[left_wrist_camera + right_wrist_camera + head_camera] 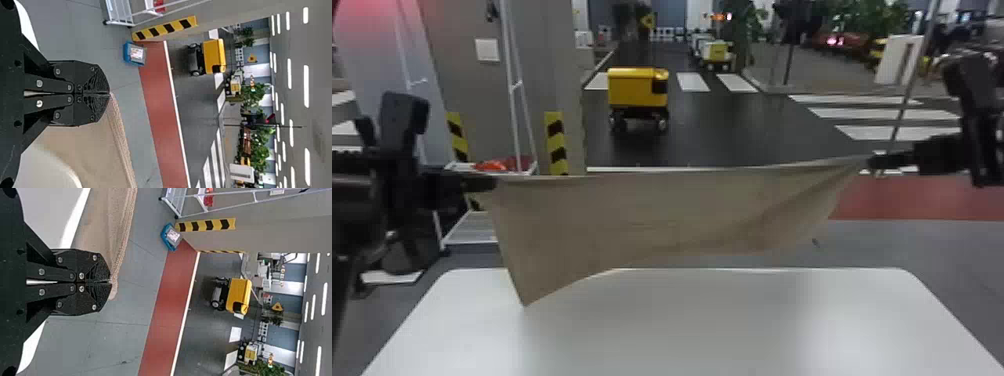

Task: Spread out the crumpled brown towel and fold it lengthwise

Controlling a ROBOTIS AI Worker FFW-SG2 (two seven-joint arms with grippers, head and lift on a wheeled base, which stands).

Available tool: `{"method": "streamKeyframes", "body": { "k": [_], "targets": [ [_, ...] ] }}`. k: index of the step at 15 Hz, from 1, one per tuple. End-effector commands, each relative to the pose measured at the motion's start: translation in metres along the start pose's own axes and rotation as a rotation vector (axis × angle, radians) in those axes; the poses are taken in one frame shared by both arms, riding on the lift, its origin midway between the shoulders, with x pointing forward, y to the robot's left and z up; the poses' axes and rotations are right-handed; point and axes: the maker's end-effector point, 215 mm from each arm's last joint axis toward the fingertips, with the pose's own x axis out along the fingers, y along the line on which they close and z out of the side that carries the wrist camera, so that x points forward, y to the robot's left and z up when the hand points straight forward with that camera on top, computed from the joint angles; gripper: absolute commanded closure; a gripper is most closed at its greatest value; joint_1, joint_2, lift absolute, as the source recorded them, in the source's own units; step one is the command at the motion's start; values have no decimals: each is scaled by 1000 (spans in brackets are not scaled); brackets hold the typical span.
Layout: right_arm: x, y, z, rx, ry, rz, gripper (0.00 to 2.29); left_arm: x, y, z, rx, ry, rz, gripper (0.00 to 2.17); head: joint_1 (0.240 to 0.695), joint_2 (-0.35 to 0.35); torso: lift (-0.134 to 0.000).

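"Where's the towel (652, 215) now?"

"Up in the air, strung between the two grippers, over the far part of the table (682, 325). The left gripper (109, 93) is clamped on one upper corner, the right gripper (110, 281) on the other."

"Good grip?"

"Both are closed on the cloth, but right at their tips. In the right wrist view only a small end of the hem pokes past. If the arms pull much harder to flatten it, I'd expect a corner to slide out and that whole side to drop."

"The top edge looks fairly taut already."

"It does, and it slants: the right end sits higher in the head view. Look at the creases running up to the right gripper, too. That side hangs short and gathered, while the left side drops to a low point. Lay it down like that and it could land skewed, with the right part doubled under."

"And the position?"

"Much of the lower edge only seems to hang beyond the table's far edge, because the towel is held high. Lowered straight down, it should land on the table. I'd level the top edge first, or the lengthwise fold will start crooked."
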Motion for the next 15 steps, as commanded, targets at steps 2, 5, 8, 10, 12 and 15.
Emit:
{"method": "streamKeyframes", "body": {
  "k": [2, 5, 8, 10, 12, 15],
  "targets": [
    [-30, 3, -95, 2, 73, 26, 1362, -37, -3, -65, 1, 17, -11, 1345, 381, -40, -120],
    [-79, 25, -185, -5, 133, 74, 1362, -93, -14, -146, -25, 61, -38, 1345, 500, -49, -120],
    [-123, 41, -249, 12, 188, 113, 1362, -155, -33, -210, -46, 113, -84, 1345, 643, -51, -120],
    [-141, 47, -283, 16, 230, 139, 1362, -184, -59, -254, -59, 180, -134, 1345, 695, -57, -120],
    [-151, 47, -296, 22, 244, 147, 1362, -203, -74, -274, -24, 197, -159, 1345, 695, -72, -120],
    [-161, 66, -303, 12, 250, 201, 1362, -215, -88, -285, -30, 199, -200, 1345, 695, -106, -120]
  ]
}}
